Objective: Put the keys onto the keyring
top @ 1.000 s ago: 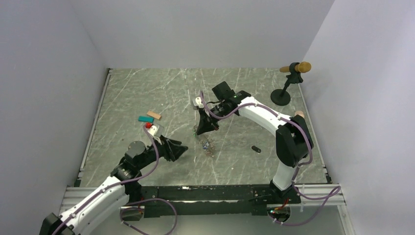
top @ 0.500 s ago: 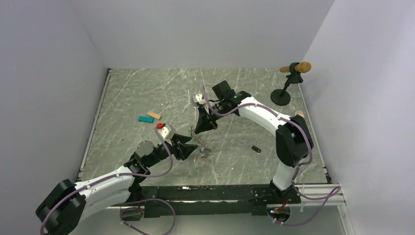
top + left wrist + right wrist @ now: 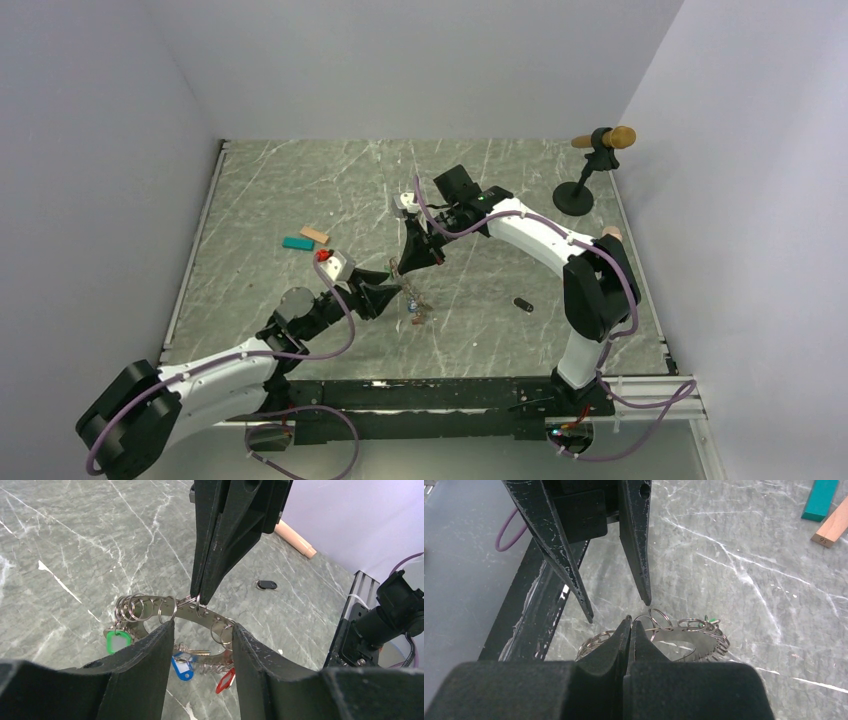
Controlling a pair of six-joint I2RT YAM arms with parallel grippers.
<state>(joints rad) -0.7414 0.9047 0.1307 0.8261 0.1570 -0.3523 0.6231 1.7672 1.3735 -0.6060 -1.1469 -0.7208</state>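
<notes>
The marble table (image 3: pixel 260 190) is mostly open ground; everything that matters sits in a small knot near its middle, where my two arms meet.

The right gripper (image 3: pixel 199 598) comes in at a shallow slant with its jaws pressed together, clamped on the top of the keyring (image 3: pixel 180 605) and holding that edge up off the stone. The left gripper (image 3: pixel 388 291) reaches in low from the near side with its jaws apart. Seen from its wrist, the keyring lies just ahead of the fingertips. The curved band runs crosswise to the gap, so the arc crosses from one finger to the other instead of pointing into it. The left gripper is the free one for whatever comes next, and I judge the move depends on that crosswise lie.

The green key (image 3: pixel 117 642) hangs at the left end of the band. The blue key (image 3: pixel 182 669) and the red key (image 3: pixel 225 680) lie low between my left fingers. The black key (image 3: pixel 266 584) lies alone on the table, well apart, on the right arm's side.

I cannot tell whether the right tips pinch the band itself or one of its small split rings. My left fingers cut off the near half of the loop. From overhead the whole cluster is small but visible.
</notes>
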